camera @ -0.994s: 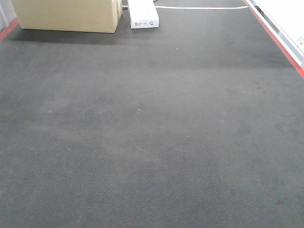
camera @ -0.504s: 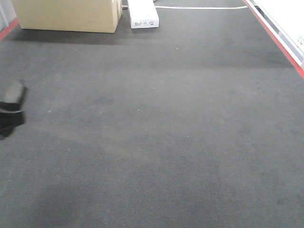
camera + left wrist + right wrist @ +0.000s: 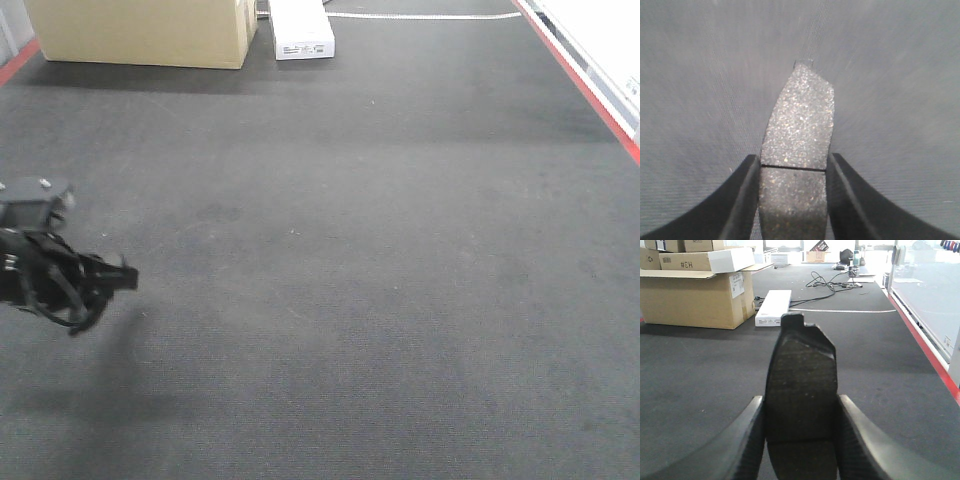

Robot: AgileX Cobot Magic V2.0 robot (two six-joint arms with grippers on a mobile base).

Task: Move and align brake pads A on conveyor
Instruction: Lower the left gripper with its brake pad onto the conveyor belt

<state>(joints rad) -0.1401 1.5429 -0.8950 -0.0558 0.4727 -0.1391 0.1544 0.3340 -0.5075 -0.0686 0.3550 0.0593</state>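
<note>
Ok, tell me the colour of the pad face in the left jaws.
Speckled grey-brown, on the brake pad; best in the left wrist view.

In the front view the black left end effector [image 3: 118, 277] is blurred and its arm is cut by the left edge. From the left wrist, the speckled grey-brown brake pad [image 3: 797, 125] and the black fingers [image 3: 740, 200] clamping it run off the picture's lower edge, and the dark grey felt conveyor belt [image 3: 890, 100] is streaked with blur. From the right wrist, the shadowed dark brake pad [image 3: 801, 385] is cut off likewise. The label on the far white oblong carton [image 3: 772, 307] is too small to read.
</note>
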